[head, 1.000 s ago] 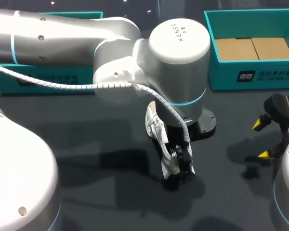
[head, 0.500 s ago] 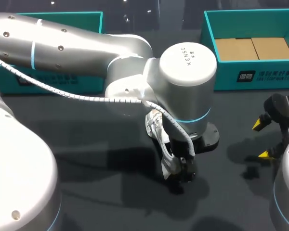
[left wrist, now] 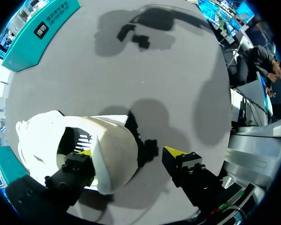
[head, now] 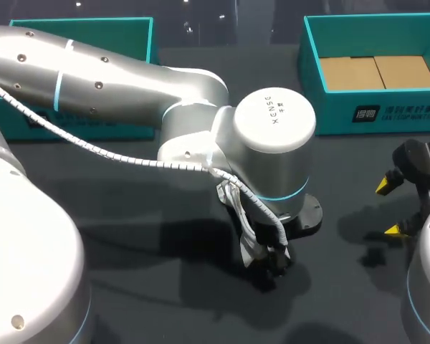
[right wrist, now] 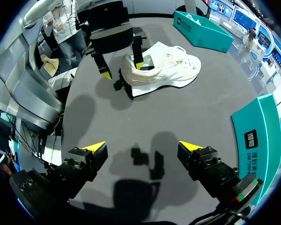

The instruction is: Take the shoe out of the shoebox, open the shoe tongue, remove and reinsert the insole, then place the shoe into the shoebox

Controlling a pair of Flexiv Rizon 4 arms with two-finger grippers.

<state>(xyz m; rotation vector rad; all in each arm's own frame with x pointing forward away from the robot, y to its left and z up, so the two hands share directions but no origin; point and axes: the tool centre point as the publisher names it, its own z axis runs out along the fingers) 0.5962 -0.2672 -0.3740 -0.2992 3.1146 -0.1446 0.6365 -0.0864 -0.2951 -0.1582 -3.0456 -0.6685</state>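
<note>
Down on the counter [head: 129, 208] with the white shoe [head: 226, 195], sole down, a touch toward 6 o'clock from the middle of the head view. Runs long-ways from 11 to 5 o'clock, toe at the far end, heel at the near one. Right on that heel with the left gripper [left wrist: 129, 152]: fingers apart, one yellow tip dipped inside the collar, the other out past the heel with a gap showing, so nothing clamped. Looks like a reach for the insole, or a pinch on the heel wall; either way, needs that outer finger brought in. Over at 3 o'clock of the shoe, well apart, the right gripper [right wrist: 141, 147], fingers spread wide, nothing between them. Far nearer on the left side, then. Up at 1 o'clock, the teal shoebox [head: 373, 111], showing only a brown cardboard floor, no shoe in it. At 10 o'clock, a second teal box [head: 122, 36], mostly hidden behind the left arm [head: 129, 93]; cannot tell its contents.
</note>
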